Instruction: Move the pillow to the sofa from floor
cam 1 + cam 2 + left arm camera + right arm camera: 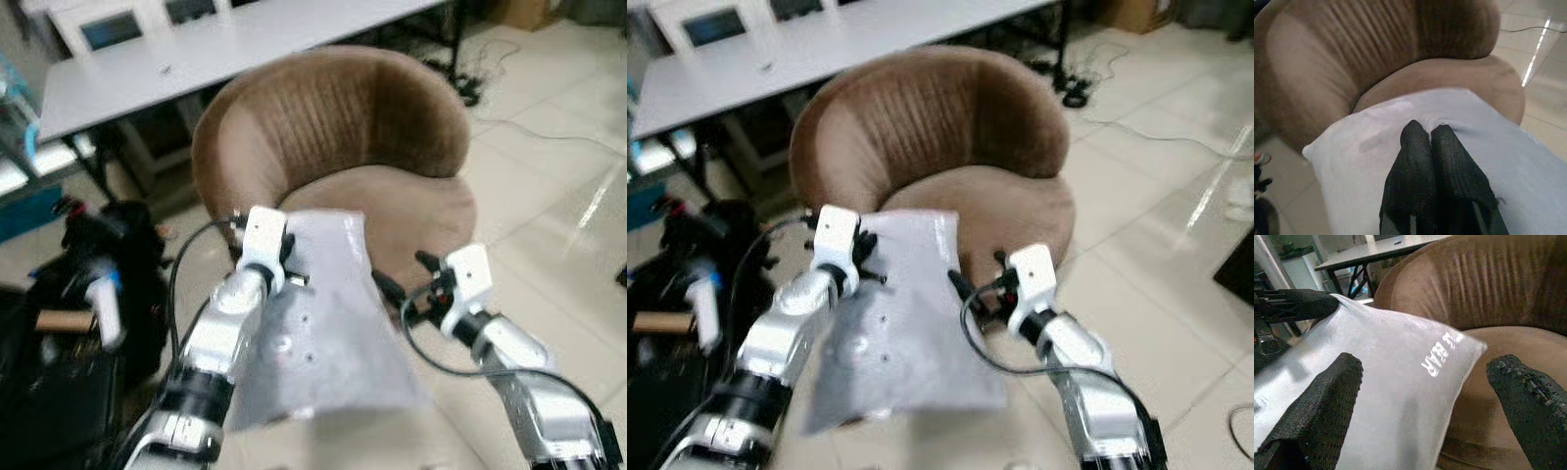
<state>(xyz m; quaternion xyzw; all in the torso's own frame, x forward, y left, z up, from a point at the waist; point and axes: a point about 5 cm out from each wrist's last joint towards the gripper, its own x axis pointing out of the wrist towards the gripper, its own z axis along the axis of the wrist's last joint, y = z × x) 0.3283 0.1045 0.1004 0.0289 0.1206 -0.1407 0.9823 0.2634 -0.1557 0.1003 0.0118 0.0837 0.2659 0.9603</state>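
Pillow [323, 323] hung before the brown sofa [333, 137], pinched in the left gripper [1429, 134] fingers' closed tips, while the right gripper [1425, 396] fingers gaped wide beside its edge, gripping nothing.

One pale grey rectangular fabric pillow [328, 323] with white lettering on one face. One round brown velvet tub sofa [333, 127] with a ribbed curved back. One long grey-topped table [225, 49] on black legs behind it. Two silver robot arms, each ending in one gripper of two black fingers: one left gripper [1429, 147] and one right gripper [1425, 396], four fingers in all. Two white-framed panels [113, 27] leaning beyond the table. One heap of black equipment [88, 294] at the robot's left; its separate pieces cannot be counted.
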